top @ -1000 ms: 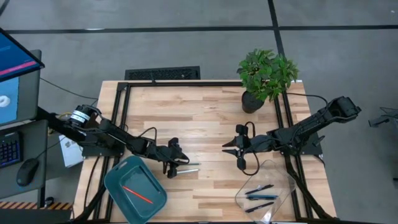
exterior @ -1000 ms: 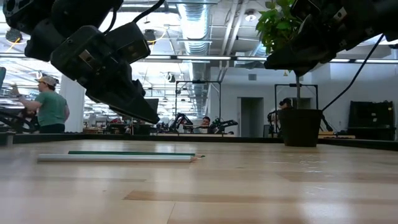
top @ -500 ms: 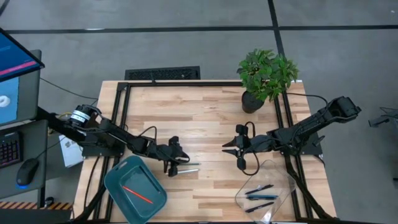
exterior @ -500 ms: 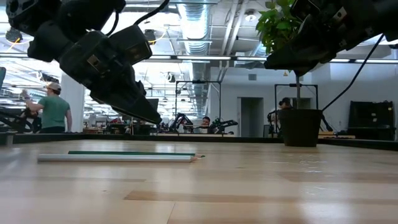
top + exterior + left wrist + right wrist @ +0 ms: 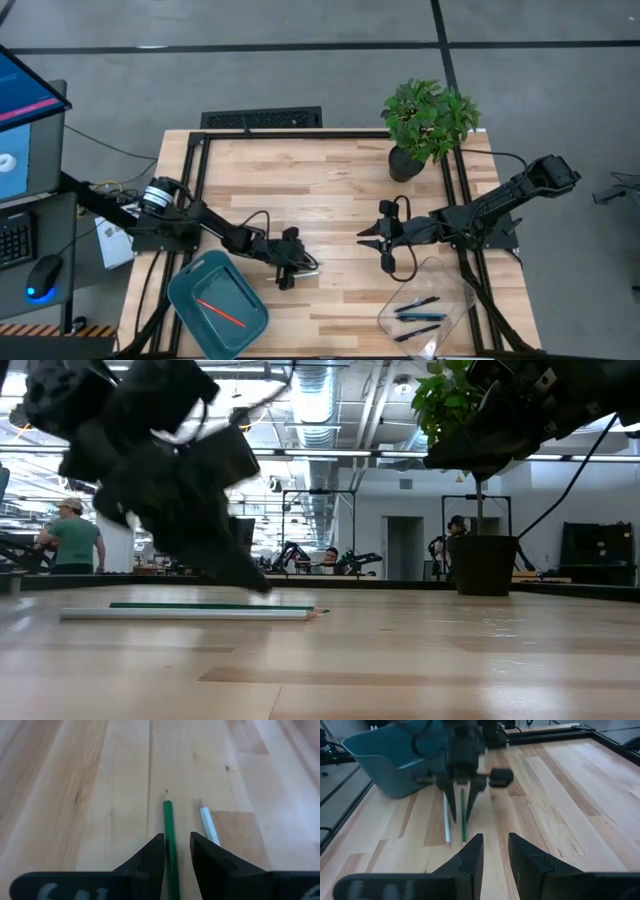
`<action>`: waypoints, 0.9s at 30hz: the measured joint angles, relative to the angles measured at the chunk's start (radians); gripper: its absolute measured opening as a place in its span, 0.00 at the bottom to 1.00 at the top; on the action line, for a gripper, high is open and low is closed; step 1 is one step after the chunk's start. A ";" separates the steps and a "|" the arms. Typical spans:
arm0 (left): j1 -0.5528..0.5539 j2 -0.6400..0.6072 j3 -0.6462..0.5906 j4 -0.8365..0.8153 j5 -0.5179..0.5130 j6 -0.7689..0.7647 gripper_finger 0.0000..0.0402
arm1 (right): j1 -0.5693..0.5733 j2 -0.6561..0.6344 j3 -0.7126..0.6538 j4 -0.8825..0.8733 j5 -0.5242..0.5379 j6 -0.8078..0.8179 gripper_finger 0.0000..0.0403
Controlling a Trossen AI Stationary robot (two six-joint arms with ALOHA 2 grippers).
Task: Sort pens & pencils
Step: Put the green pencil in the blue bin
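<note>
A green pencil [image 5: 169,827] and a pale pencil [image 5: 207,824] lie side by side on the wooden table [image 5: 330,180]. My left gripper [image 5: 176,845] is open and low over them. Its fingers stand on either side of the green pencil [image 5: 462,820], with the pale pencil [image 5: 446,817] just outside one finger. In the high view the left gripper [image 5: 298,266] sits right of the teal bin [image 5: 185,290], which holds an orange-red pencil [image 5: 220,312]. Dark pens [image 5: 418,312] lie in a clear tray. My right gripper [image 5: 368,236] hovers open near the table's middle, holding nothing.
A potted plant [image 5: 428,125] stands at the far right of the table. The clear tray [image 5: 445,280] sits at the near right corner and the teal bin at the near left. Bare wood lies between the two grippers. People [image 5: 75,540] show in the room beyond.
My left gripper has moved toward the table's right and slightly nearer. It has dropped from above the pencils until its open fingers straddle the green pencil. It is blurred with motion in the low view. The pencils have stayed where they were.
</note>
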 joint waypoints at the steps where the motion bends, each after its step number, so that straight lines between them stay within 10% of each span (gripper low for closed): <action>1: 0.002 0.015 0.010 0.002 0.000 0.005 0.21 | 0.000 0.000 0.000 -0.003 0.000 0.000 0.28; 27: -0.002 0.032 0.020 0.010 -0.052 -0.155 0.21 | 0.000 0.000 0.000 -0.015 0.000 0.000 0.28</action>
